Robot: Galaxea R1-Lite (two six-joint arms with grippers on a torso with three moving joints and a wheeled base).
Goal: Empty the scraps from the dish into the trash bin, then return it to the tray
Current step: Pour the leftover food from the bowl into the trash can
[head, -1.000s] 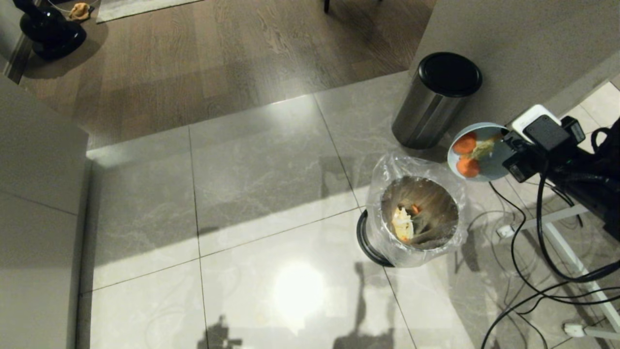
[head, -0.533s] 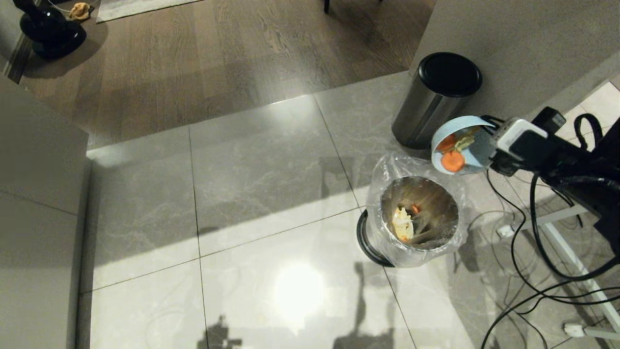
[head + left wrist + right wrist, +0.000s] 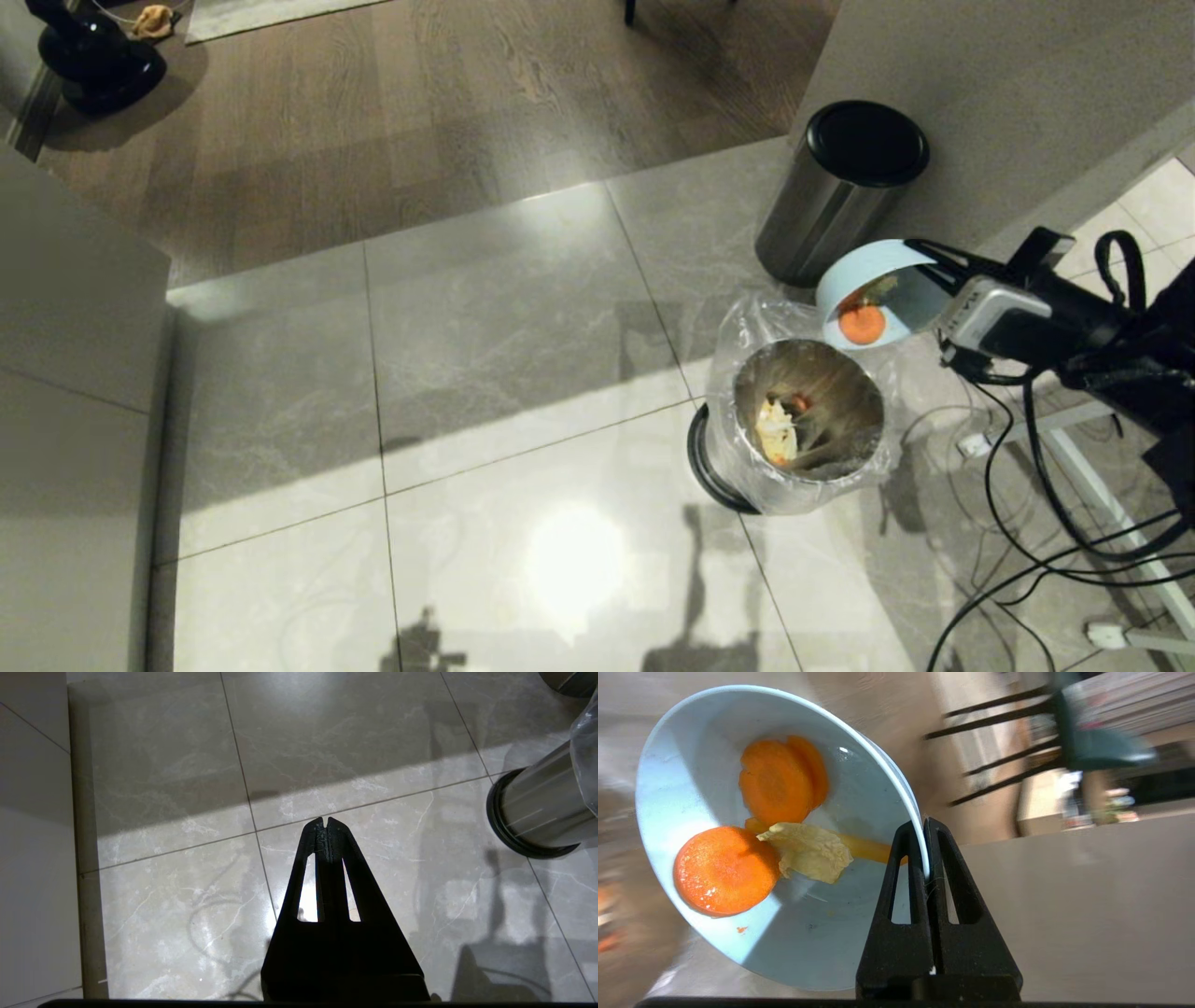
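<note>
My right gripper is shut on the rim of the light-blue dish. It holds the dish tilted steeply just above the far right edge of the trash bin. The scraps still lie in the dish: orange carrot slices and a pale yellowish bit, gathered toward the low side. The steel bin, lined with a clear bag, holds some scraps inside. My left gripper hangs shut and empty over the tiles, left of the bin. The tray is out of view.
A black-lidded steel cylinder stands just beyond the bin, against a grey wall. Black cables and a white frame leg lie on the floor to the right. A dark vase sits far left.
My right wrist has rolled and carried the dish left toward the bin. The dish went from nearly face-up to steeply tipped, and the scraps slid toward its lower rim.
</note>
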